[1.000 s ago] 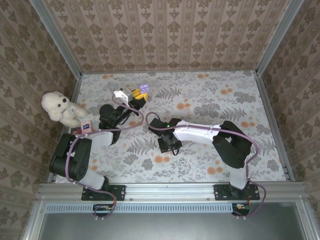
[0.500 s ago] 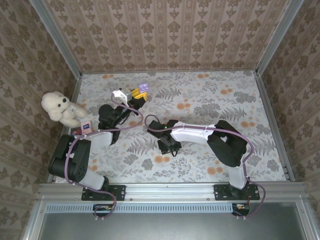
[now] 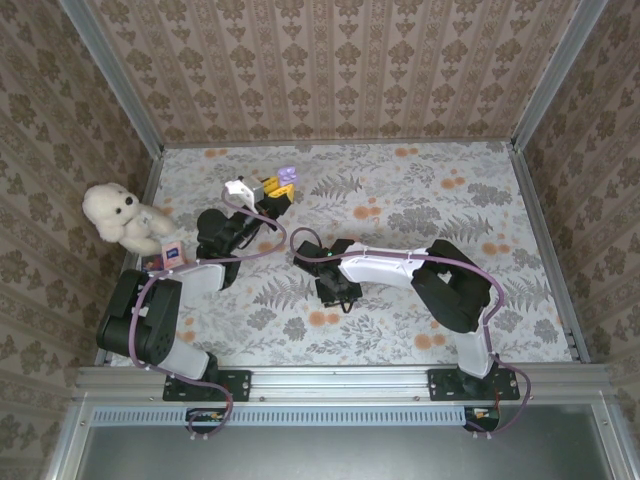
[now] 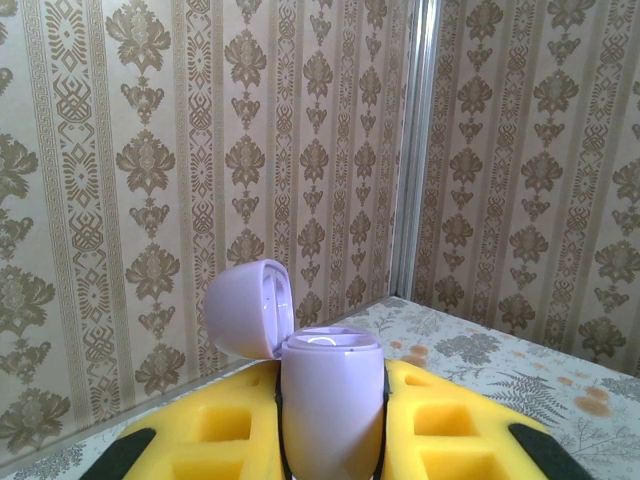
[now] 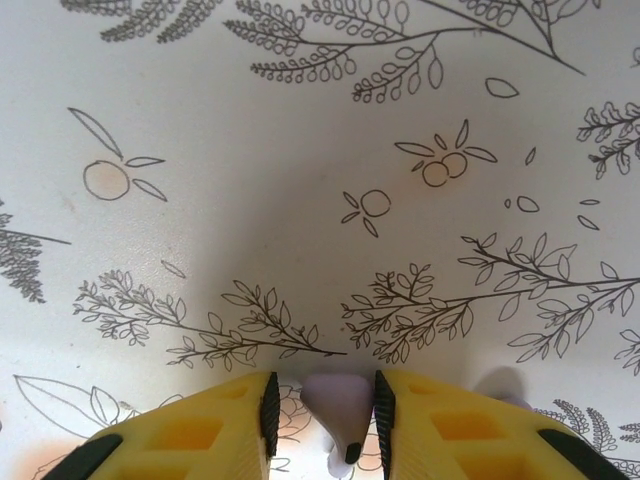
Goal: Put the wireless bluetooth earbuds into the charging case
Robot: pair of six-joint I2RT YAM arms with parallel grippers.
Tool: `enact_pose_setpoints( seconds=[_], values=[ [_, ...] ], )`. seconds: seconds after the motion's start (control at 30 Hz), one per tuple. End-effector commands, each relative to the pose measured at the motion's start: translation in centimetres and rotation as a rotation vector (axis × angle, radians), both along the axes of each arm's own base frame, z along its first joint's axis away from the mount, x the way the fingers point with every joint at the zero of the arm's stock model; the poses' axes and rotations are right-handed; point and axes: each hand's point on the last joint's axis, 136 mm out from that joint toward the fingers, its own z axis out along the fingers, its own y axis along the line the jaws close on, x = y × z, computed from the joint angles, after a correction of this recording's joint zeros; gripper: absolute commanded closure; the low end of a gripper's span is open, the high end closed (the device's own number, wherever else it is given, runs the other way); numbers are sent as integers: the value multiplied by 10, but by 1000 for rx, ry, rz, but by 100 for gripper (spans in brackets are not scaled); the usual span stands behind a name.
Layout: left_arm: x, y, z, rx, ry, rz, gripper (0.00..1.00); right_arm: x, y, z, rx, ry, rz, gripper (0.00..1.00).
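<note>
My left gripper point(image 4: 332, 445) is shut on the lilac charging case point(image 4: 332, 400), holding it upright with its lid point(image 4: 248, 308) flipped open to the left. The top view shows that case point(image 3: 288, 176) raised near the table's back left. My right gripper point(image 3: 338, 292) points down at the middle of the table. Its jaws stand around a lilac earbud point(image 5: 340, 405) lying on the cloth: the right pad touches it and a narrow gap remains at the left pad. A second lilac earbud point(image 5: 505, 385) peeks out beside the right finger point(image 5: 470, 430).
A white teddy bear point(image 3: 120, 215) and a small pink-and-blue box point(image 3: 173, 252) sit at the table's left edge. Patterned walls enclose the floral tablecloth point(image 3: 430, 200) on three sides, with metal rails along the edges.
The right gripper has settled a little lower over the earbud. The left arm and the case have not moved.
</note>
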Motion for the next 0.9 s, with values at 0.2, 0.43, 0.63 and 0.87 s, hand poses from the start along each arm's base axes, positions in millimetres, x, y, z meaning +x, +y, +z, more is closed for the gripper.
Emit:
enact_pose_setpoints(
  seconds=[0.2,0.43,0.63,0.87],
  values=[
    [-8,4,20,-38,-48,-3,100,0,-7,-4,-53,-7,-35,67],
    [-9,4,19,-37,-44,-10,100,-2,-10,-7,-57,-4,-40,72],
    [-9,4,19,-38,-43,-12,100,-4,-12,-9,-49,-8,-40,78],
    [-8,2,18,-37,-36,-19,100,-4,-12,-3,-23,-28,-39,81]
  ],
)
